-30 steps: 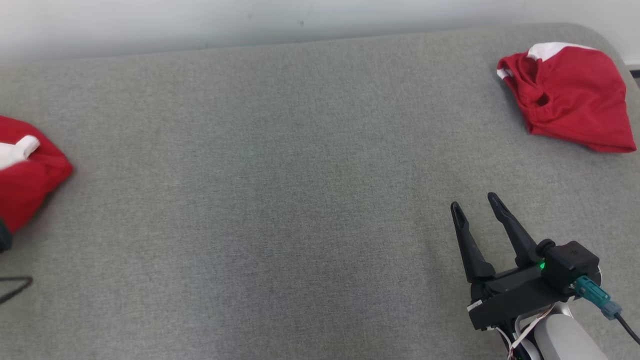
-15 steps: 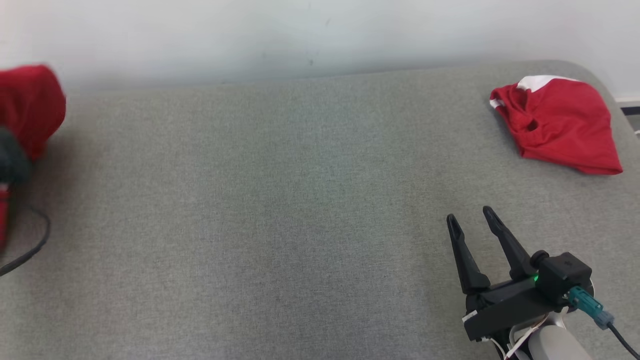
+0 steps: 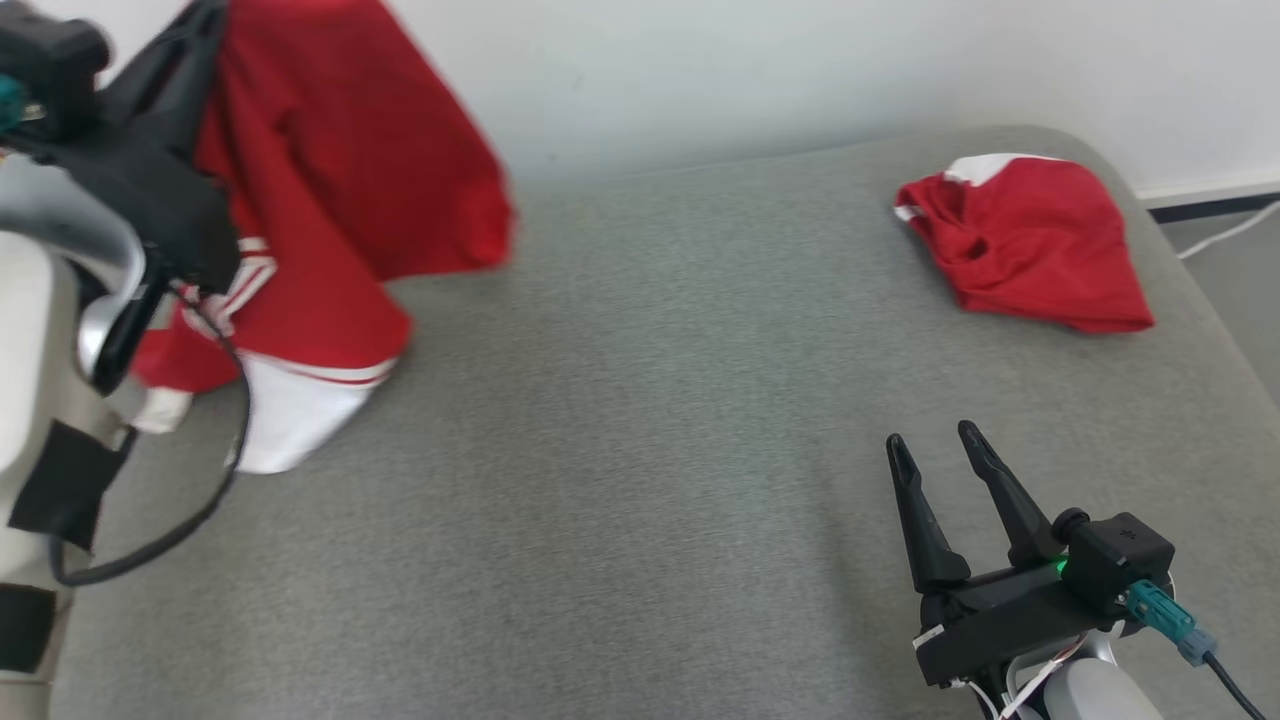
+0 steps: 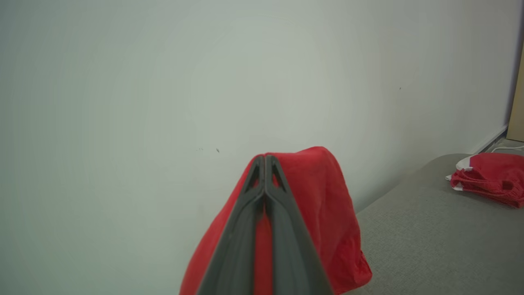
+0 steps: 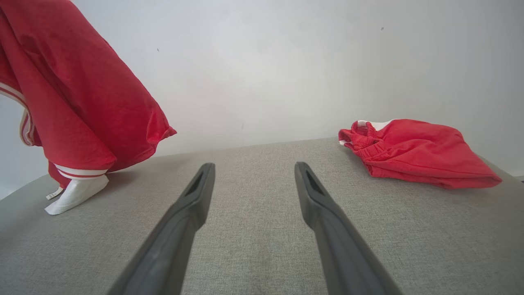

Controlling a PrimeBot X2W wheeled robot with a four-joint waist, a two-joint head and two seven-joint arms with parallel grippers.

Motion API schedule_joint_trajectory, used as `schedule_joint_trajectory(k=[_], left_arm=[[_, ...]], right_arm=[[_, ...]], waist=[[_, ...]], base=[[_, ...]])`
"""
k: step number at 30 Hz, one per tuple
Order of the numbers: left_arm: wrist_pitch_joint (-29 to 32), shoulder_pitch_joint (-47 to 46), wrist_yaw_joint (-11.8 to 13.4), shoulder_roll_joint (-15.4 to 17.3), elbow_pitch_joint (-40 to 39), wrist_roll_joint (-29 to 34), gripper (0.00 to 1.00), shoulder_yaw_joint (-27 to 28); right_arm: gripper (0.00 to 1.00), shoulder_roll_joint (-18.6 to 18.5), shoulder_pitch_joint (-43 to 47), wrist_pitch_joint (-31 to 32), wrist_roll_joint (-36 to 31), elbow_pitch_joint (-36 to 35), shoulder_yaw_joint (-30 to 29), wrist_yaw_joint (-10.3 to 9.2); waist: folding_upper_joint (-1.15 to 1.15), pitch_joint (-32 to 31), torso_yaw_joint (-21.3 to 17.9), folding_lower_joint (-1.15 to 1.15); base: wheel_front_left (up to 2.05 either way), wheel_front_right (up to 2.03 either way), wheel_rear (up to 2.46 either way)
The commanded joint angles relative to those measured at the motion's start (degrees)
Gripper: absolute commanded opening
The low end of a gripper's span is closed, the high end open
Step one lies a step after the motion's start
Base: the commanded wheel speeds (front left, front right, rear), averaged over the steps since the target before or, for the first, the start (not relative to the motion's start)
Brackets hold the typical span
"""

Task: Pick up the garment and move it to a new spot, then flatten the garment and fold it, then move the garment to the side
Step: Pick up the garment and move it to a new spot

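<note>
The garment (image 3: 340,200) is red with white striped trim and hangs from my left gripper (image 3: 205,25) at the upper left of the head view. Its white hem touches the grey surface (image 3: 640,400). In the left wrist view the left gripper (image 4: 265,156) is shut on the garment (image 4: 327,205), with red cloth draped over and between the fingers. From the right wrist view the garment (image 5: 82,102) hangs at the far left. My right gripper (image 3: 930,436) stands open and holds nothing, low over the surface at the lower right, its fingers spread in its own view (image 5: 254,166).
A second red garment (image 3: 1030,245) lies bunched at the back right of the surface; the wrist views show it too (image 4: 491,178) (image 5: 413,153). A white wall stands behind. The surface's rounded right edge drops to floor with a white cable (image 3: 1230,225).
My left gripper has risen from the low left edge to the upper left, lifting the garment so it unfurls and hangs. The head camera has shifted. The right gripper stays open.
</note>
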Motion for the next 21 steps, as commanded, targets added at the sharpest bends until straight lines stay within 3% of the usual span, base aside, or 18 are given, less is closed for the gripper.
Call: schedule_joint_trajectory(k=[1,11,21], left_arm=[[0.39,0.77,0.11,-0.19,-1.76,-0.87,0.00,-0.30],[4.46,4.89,0.47,-4.33,-16.42,-1.83,0.00,-5.77],[3.36,16.28,3.12,-6.25,-18.99,-4.35,0.00,-8.31]], right_arm=[[1.00,0.02,0.54,-0.27,-0.22,-0.04,-0.22,-0.04],[1.00,0.75,0.97,-0.27,-0.52,-0.30,-1.31,-0.04],[1.00,1.32,1.26,-0.27,-0.90,-0.28,-2.26,-0.04]], waist=[[0.00,-0.32,-1.37,0.00],[0.00,-0.21,-3.80,0.00],[0.00,0.79,-2.87,0.00]], base=[[0.00,0.00,0.00],[0.00,0.00,0.00],[0.00,0.00,0.00]])
